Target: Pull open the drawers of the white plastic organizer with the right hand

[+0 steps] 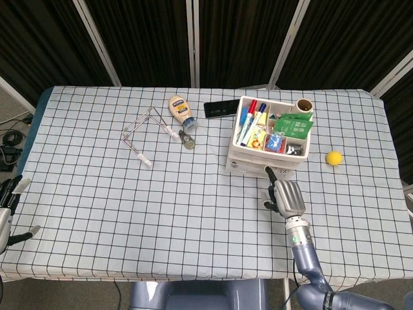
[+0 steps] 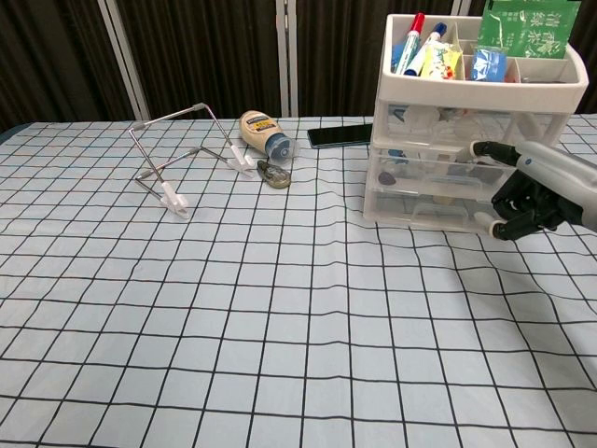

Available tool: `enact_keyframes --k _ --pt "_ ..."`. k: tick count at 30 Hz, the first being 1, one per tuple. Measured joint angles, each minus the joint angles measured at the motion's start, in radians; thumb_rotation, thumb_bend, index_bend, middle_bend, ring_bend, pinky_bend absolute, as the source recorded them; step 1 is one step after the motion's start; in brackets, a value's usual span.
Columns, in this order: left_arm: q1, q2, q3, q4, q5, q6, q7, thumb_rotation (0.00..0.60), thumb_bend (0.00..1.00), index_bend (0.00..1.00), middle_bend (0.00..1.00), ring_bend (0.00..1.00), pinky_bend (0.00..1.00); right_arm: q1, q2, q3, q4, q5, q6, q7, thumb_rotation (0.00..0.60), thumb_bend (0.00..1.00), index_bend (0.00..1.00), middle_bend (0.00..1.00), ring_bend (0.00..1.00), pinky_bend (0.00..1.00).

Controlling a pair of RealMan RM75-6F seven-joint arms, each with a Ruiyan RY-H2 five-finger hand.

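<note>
Our right hand [image 2: 534, 191], fingers curled on nothing, at white plastic organizer [image 2: 457, 177] front; no label legible there.

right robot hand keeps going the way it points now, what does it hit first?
Most likely the drawer fronts of the white plastic organizer. The right robot hand points at its lower drawers, just in front. Contact can't be confirmed; depth is unclear.
</note>
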Motion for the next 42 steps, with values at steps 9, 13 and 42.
enact_keyframes --k 9,13,42 --pt "0.001 0.001 -0.001 0.001 -0.002 0.001 -0.004 0.6 0.02 0.0 0.0 0.0 0.0 0.009 -0.008 0.005 0.013 0.021 -0.008 -0.002 0.6 0.37 0.28 0.87 0.88 0.81" --pt "0.002 0.002 -0.001 0.0 0.0 0.003 -0.007 0.6 0.02 0.0 0.0 0.0 0.0 0.012 -0.017 0.01 0.026 0.017 -0.006 0.014 0.6 0.38 0.36 0.87 0.88 0.81" --pt "0.002 0.001 -0.002 -0.007 -0.005 0.002 0.0 0.6 0.03 0.0 0.0 0.0 0.0 -0.017 -0.042 -0.033 0.034 -0.066 0.062 0.08 0.6 0.42 0.55 0.88 0.88 0.81"
